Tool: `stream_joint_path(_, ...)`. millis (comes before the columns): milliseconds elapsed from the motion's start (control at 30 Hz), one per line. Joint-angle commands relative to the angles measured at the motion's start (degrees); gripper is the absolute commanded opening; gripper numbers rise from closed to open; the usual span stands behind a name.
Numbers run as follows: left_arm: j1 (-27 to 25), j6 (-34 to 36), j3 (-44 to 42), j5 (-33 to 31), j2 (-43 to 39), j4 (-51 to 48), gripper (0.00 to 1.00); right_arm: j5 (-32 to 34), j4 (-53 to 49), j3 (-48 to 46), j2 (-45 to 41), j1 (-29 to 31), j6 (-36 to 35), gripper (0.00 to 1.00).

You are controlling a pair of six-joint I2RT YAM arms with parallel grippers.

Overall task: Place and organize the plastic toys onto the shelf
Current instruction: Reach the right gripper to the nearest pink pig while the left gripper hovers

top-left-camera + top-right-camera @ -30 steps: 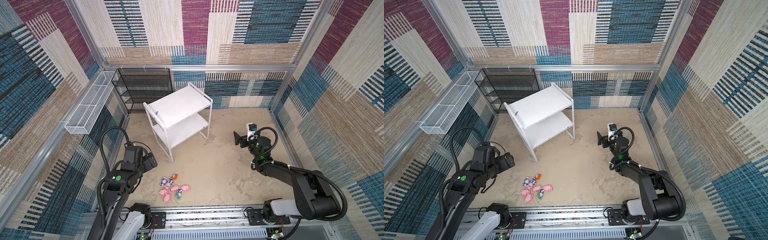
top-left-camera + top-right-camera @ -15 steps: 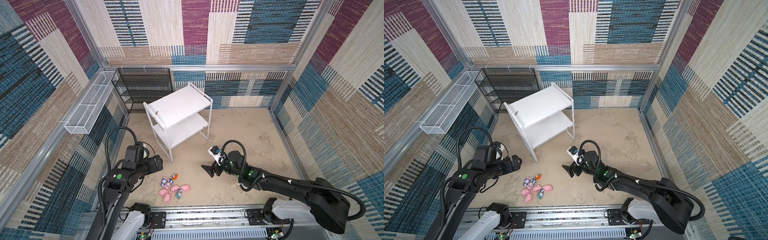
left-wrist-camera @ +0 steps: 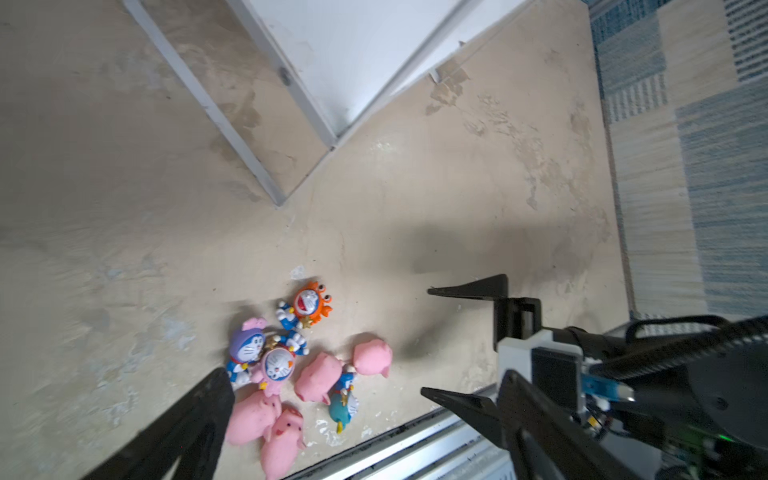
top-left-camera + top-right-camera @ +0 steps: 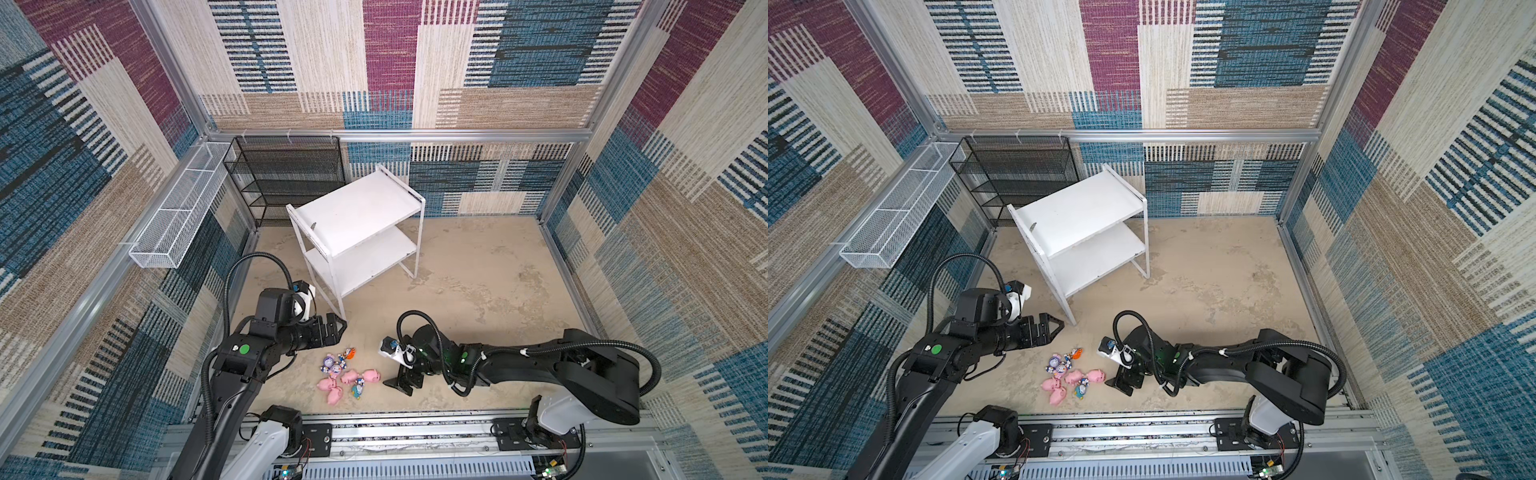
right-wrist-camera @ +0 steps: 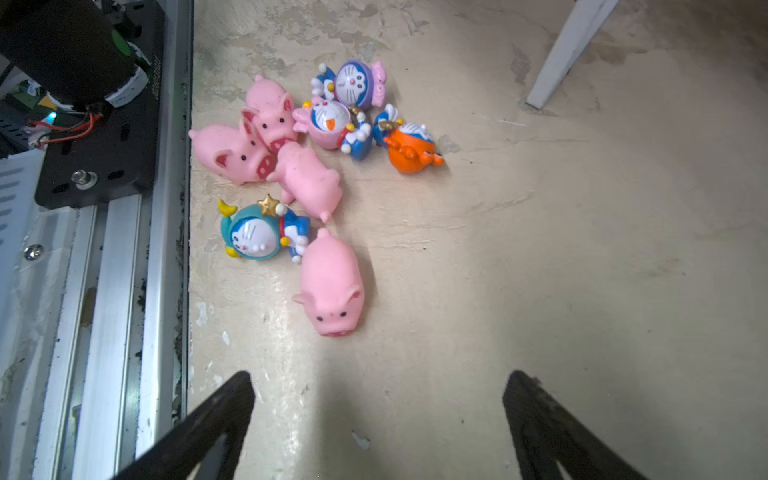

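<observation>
The plastic toys lie in a loose pile on the floor near the front rail, also in a top view. The pile holds pink pigs and white-blue figurines with teal, orange, purple and pink hoods. The white shelf stands behind them with both boards bare. My right gripper sits low, just right of the pile, open and empty, facing the nearest pig. My left gripper hovers open behind the pile, by the shelf's front leg.
A black mesh rack stands against the back wall. A long white wire basket hangs on the left wall. The aluminium rail runs close beside the toys. From the left wrist, the right gripper shows beside the pile.
The right arm has swung from the far right side down to the floor beside the toy pile. The left gripper has reached forward toward the shelf's front leg. Both stay open.
</observation>
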Motion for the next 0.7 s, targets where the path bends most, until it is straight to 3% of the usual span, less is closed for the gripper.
stream_joint_path(0,-1.34,2.64,2.20,7.05,0.53,-2.60,0.99,-2.45,2.03,1.42,1.93,0.44,-1.44,0.96)
stream_joint_path(100,-2.38,4.36,3.69,8.66,-0.37,-5.45,0.99,-2.99,2.14,2.71,4.19,0.86,-2.12,0.95)
stream_joint_path(300,-3.03,9.07,7.50,4.52,-3.94,-13.65,0.99,-3.74,3.04,4.60,8.15,1.40,-2.01,0.93)
stream_joint_path(667,-3.02,8.98,5.31,5.31,-9.16,-14.00,0.99,-2.92,1.97,7.78,12.97,2.25,-3.14,0.83)
